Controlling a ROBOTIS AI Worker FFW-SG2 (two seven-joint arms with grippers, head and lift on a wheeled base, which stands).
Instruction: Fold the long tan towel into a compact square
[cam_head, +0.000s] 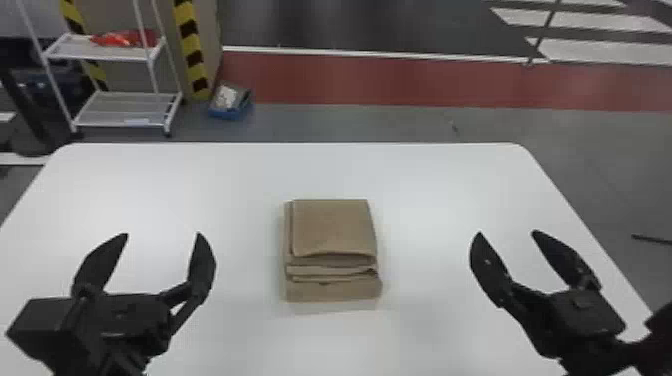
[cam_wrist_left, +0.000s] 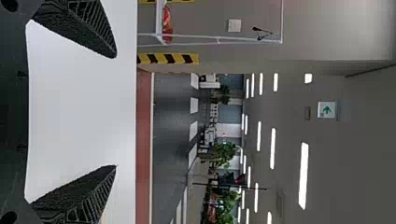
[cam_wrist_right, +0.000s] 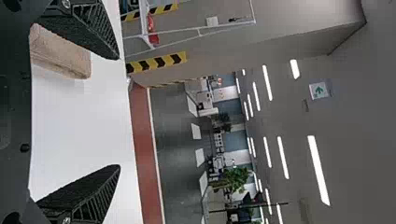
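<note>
Left claw (cam_head: 162, 234) and right claw (cam_head: 507, 232) gape, fingers apart. Between them, 1 folded towel (cam_head: 332, 227) sits on a white table (cam_head: 430, 185).

In both wrist views, white strip lights (cam_wrist_left: 304, 175) are glowing overhead against a dim grey ceiling (cam_wrist_left: 355, 158). In the head view, the table (cam_head: 425, 175) is shining brightly, soft glare is whitening patches of it, and the towel (cam_head: 330, 225) is casting a faint, soft-edged shadow.
</note>
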